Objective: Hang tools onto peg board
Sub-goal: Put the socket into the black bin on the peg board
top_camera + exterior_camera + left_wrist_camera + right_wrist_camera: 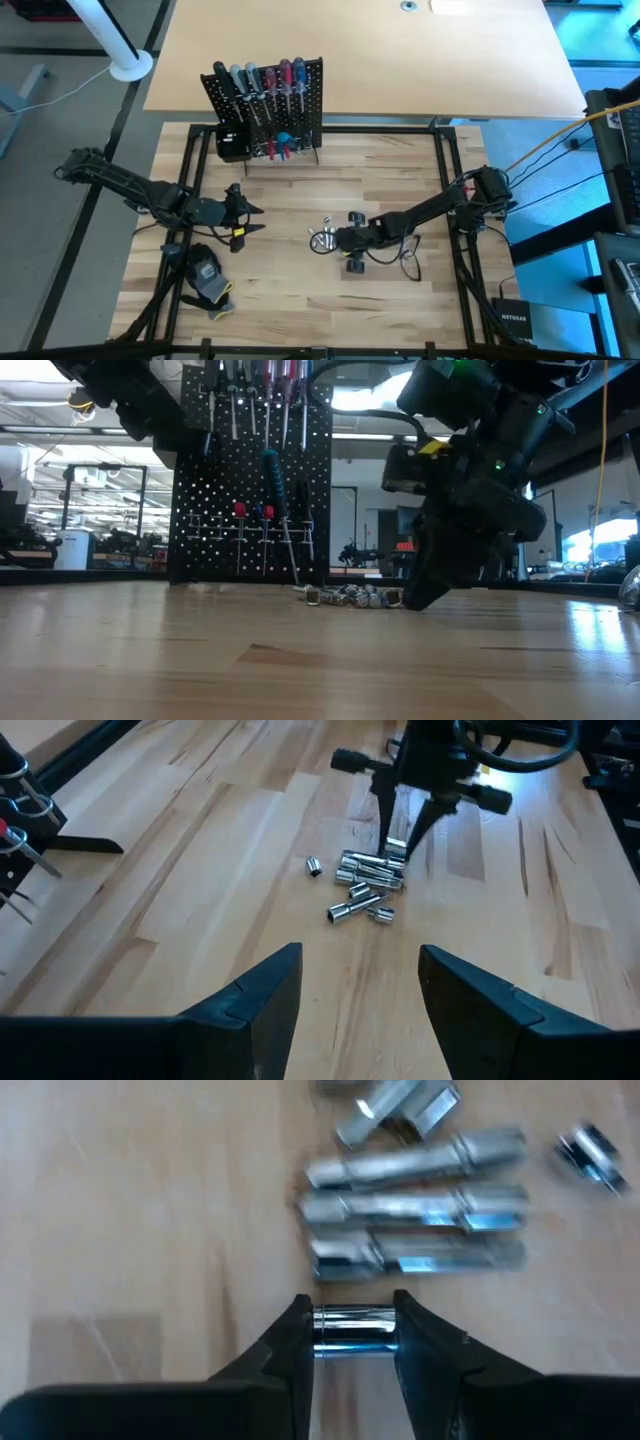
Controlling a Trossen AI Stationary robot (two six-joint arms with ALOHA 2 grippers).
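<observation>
Wide apart and empty, the jaws of the left gripper (252,218) hang above the wooden table (300,300), left of centre. A grey-black glove (207,280) with yellow trim lies near the table's front edge, just beside that arm. At the back stands the peg board (268,110), already carrying a row of screwdrivers (262,82) with black, grey, blue and red handles; its black bin (232,145) sits at the lower left corner, contents not visible. Mid-table lies a cluster of silver metal bits (362,885); their exact number is hard to count from above. Right of them, the right gripper (354,1330) is down at the table, its fingers (290,1342) pressed against both ends of one short silver bit (355,1331). The low view shows only the gripper's dark bulk, hiding that bit.
</observation>
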